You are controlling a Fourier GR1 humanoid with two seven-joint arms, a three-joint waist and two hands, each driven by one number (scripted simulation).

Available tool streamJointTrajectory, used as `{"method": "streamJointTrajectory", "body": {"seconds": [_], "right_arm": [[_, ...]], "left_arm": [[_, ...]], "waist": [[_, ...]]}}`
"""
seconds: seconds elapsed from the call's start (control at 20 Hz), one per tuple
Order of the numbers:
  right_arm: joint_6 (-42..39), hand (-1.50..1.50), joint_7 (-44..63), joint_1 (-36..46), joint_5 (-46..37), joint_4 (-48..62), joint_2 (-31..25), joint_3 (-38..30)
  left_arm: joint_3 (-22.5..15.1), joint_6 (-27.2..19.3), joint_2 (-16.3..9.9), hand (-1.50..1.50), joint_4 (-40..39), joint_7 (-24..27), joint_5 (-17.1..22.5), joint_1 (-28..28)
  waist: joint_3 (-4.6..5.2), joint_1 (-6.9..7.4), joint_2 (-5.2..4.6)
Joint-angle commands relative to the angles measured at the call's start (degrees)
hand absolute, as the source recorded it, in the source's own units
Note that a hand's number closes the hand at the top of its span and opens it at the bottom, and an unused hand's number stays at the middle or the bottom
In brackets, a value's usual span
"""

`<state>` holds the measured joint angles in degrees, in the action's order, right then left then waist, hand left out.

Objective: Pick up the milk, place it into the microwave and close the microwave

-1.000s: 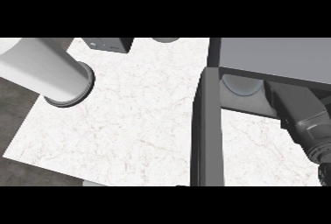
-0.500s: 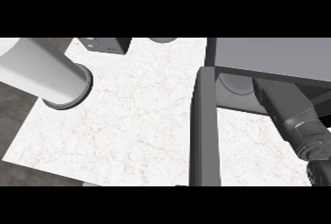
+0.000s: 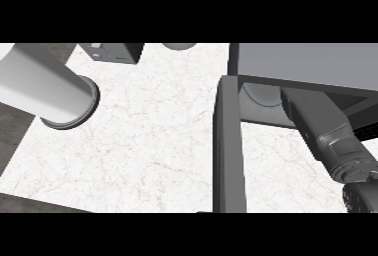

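- Looking steeply down in the head view, a white marbled surface (image 3: 148, 145) fills most of the frame, with a darker floor strip along the left edge.
- The microwave (image 3: 310, 62) sits in the upper right of the frame as a grey box; its door (image 3: 227, 150) stands open, seen edge-on as a long dark grey slab running from the box's front down to the lower edge of the frame, just right of centre.
- The right forearm (image 3: 325, 130) comes up from the lower right corner and reaches into the microwave's opening, between the open door and the right side of the frame.
- The right hand itself is hidden inside the cavity, so I cannot tell whether its fingers are apart, together or clamped on anything.
- A rounded pale grey shape (image 3: 262, 95) shows inside the opening, just beside the upper end of the forearm; it may be the milk, but too little of it shows to be sure.
- A thick pale cylinder with a dark ringed base stands on the surface at the upper left of the frame; the left hand does not show.
- A small grey box-like object (image 3: 111, 51) stands at the top edge, left of centre.
- A rounded grey object (image 3: 179, 45) pokes in at the top edge, just right of that box, well apart from the microwave.
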<state>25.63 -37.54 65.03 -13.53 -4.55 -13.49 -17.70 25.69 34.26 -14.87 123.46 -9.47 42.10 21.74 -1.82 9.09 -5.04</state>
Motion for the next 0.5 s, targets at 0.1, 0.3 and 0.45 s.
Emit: {"method": "streamJointTrajectory", "body": {"seconds": [0.1,0.3,0.45], "right_arm": [[-2.15,-1.50,2.33,3.22,-0.73,0.06,-0.30,0.71],[-6.03,-1.50,1.05,1.93,0.17,-0.26,-1.44,-0.04],[-10.78,-1.50,0.32,0.33,0.90,-0.05,-0.80,-0.45]], "left_arm": [[-2.84,0.64,3.08,-1.50,0.39,0.28,-3.47,1.01],[-4.00,3.46,4.32,-1.50,-2.28,2.65,-6.31,-0.23],[-6.43,6.87,6.16,-1.50,-3.55,3.91,-5.94,1.61]], "waist": [[1.68,-1.84,2.40],[1.74,-3.47,2.58],[1.78,-4.60,3.33]]}}
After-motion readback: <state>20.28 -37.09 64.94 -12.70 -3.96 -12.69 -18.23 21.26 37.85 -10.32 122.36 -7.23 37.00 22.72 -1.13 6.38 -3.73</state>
